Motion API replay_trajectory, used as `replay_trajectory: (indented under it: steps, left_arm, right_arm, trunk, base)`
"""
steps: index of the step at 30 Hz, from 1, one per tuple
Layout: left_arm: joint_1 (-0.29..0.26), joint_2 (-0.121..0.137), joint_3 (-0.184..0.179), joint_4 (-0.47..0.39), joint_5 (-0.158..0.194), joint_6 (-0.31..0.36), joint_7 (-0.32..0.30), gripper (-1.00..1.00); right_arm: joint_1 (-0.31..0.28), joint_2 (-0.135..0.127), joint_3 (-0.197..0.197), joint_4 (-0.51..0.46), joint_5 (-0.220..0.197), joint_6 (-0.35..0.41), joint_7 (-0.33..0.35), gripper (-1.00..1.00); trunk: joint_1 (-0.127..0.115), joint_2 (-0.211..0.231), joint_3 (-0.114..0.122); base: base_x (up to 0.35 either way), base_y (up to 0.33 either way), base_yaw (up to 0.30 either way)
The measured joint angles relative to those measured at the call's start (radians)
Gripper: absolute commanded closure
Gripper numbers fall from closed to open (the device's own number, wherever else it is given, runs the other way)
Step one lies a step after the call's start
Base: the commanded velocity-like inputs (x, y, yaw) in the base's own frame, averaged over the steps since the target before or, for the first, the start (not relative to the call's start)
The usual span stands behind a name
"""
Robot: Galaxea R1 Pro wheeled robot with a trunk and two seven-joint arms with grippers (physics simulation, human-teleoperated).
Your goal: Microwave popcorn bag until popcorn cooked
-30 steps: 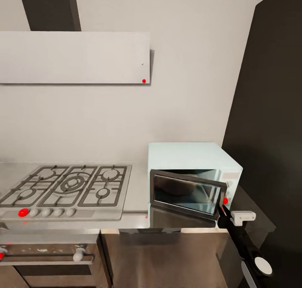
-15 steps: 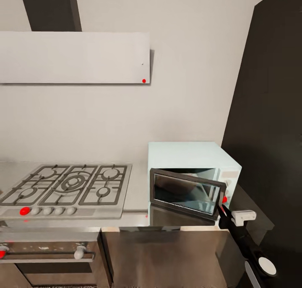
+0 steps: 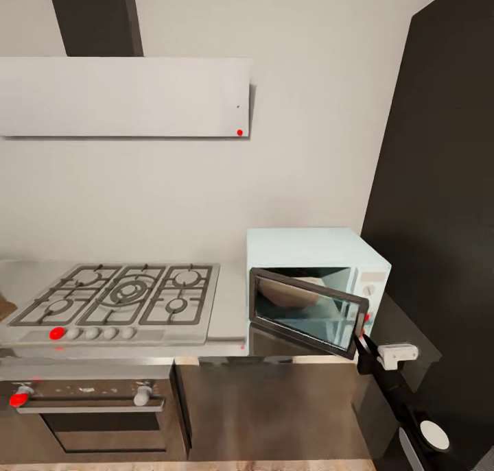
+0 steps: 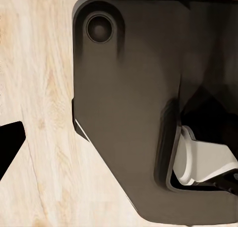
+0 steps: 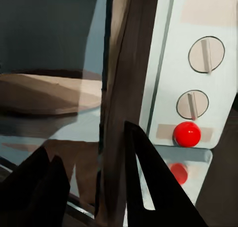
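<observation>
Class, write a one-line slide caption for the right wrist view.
Right claw straddling the free edge of the microwave door, beside two knobs.

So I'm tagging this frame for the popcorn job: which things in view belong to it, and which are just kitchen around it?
Part of the job:
microwave, its door swung partly open
right claw at the door's free edge
countertop

Just there:
gas hob
oven under it
hood on the wall
dark tall cabinet
</observation>
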Motion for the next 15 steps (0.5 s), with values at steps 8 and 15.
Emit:
replay_trajectory:
  steps: [8,15]
  left_arm:
    - [0.000,0.000,0.000,0.000,0.000,-0.001,0.000,-1.00]
    - [0.000,0.000,0.000,0.000,0.000,-0.001,0.000,-1.00]
  right_arm:
    - [0.000,0.000,-0.001,0.000,0.000,-0.001,0.000,1.00]
    - [0.000,0.000,-0.009,-0.024,-0.015,0.001,-0.015,-1.00]
  trunk:
    - [0.000,0.000,0.000]
    - [0.000,0.000,0.000]
  base:
    - [-0.009,0.006,0.000]
    - [0.000,0.000,0.000]
